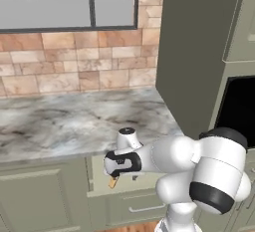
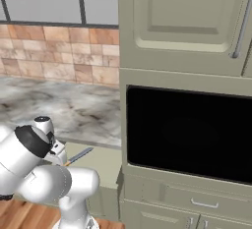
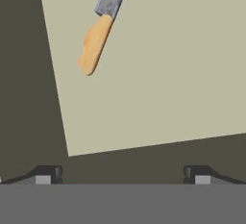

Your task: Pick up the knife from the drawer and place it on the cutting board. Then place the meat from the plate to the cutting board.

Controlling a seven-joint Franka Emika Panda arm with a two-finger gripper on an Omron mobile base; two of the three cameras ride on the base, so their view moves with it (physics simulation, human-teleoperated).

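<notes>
The knife (image 3: pixel 100 28) lay flat on the cream floor of the open drawer (image 3: pixel 168 74), tan handle nearest the gripper (image 3: pixel 122 174), whose jaws stood wide apart and empty above the drawer's near edge, below the marbled counter (image 1: pixel 64 121) beside the dark oven (image 2: pixel 187 134).

I see my white arm (image 2: pixel 47 174) bent low at the left, over the open drawer (image 2: pixel 101 161). The knife (image 2: pixel 78 157) lies inside the drawer, its grey blade pointing up to the right. Behind is the marble counter (image 2: pixel 74 110), and a big black oven door (image 2: pixel 189 137) fills the right
</notes>
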